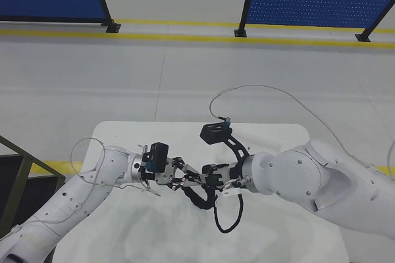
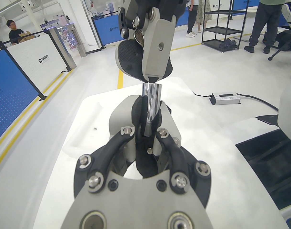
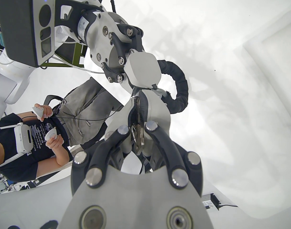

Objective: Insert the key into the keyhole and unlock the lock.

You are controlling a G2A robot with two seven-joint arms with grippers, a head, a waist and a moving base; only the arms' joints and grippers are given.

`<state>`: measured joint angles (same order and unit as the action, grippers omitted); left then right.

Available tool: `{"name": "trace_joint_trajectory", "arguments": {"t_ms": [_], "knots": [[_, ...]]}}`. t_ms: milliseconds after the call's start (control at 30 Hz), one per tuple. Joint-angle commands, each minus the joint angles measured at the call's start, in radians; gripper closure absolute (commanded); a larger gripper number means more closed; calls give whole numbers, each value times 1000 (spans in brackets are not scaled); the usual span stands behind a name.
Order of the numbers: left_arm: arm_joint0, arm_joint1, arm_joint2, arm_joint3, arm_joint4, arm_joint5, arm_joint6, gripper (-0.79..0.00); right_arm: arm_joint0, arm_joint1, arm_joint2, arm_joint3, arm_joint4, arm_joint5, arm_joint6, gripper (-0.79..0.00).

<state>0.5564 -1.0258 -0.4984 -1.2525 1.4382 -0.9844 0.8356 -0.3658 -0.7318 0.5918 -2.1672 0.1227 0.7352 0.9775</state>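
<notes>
The step in hand, as I judge it, is seating the key and turning it. Both hands meet in the air above the white table (image 1: 276, 135).

The left hand (image 2: 150, 106) is closed on the shiny chrome lock cylinder (image 2: 152, 94). Its dark pads clamp the barrel, and the barrel's free end pokes out toward the other arm. The lock's black sheathed cable (image 3: 178, 82) loops away beside the left hand.

The right hand (image 3: 138, 96) is closed flat on the silver metal key (image 3: 137, 129). The blade lies along the fingers and points at the cylinder. In the left wrist view the right hand's tips sit right at the cylinder's end face. Whether the blade has entered the keyhole I cannot tell, because the tips hide the joint.

- **Alignment:** The blade should stay in line with the barrel, since any tilt is likely to jam it at the mouth.
- **Push:** It should be gentle and straight, with the left hand held firm against it.
- **Turn:** The chrome looks smooth and may spin in the pads under torque. A tight hold and a slow twist about the key's own axis suit best.
- **Depth:** The right hand grips far forward, so its tips may butt the face before full depth. A regrasp nearer the key's head may be needed.
- **Cable:** Its weight could pull the cylinder off line.
</notes>
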Motion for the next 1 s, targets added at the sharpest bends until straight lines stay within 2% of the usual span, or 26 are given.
{"name": "trace_joint_trajectory", "arguments": {"t_ms": [0,167,233,400,433,500,567,667,867,900,967], "knots": [[0,0,0,0,-1,-1,-1,0,0,-2,1,1,-1,1,1,0],[0,0,-2,0,-1,-3,-3,0,0,-8,-1,1,-16,9,8,0],[0,0,-3,-1,-2,-4,-4,0,0,-10,-2,2,-23,15,11,-105],[1,-1,-4,1,-10,-7,-6,0,0,-16,-3,7,-31,19,14,-114],[1,-1,-4,2,-14,-7,-7,0,0,-17,-1,8,-33,20,12,-139],[2,-3,-3,7,-22,-10,-10,0,0,-19,1,12,-35,23,10,-262],[3,-4,-3,13,-28,-11,-11,0,0,-22,4,16,-33,24,10,-317],[4,-5,-5,24,-36,-11,-10,0,0,-26,9,26,-30,21,7,-366],[6,-7,-9,46,-53,-14,-14,0,0,-30,32,40,-22,16,-3,-391],[7,-7,-9,50,-56,-14,-14,0,-1,-30,37,42,-20,14,-4,-425],[7,-7,-11,61,-60,-17,-17,0,-5,-29,50,48,-14,5,-6,-560]]}}
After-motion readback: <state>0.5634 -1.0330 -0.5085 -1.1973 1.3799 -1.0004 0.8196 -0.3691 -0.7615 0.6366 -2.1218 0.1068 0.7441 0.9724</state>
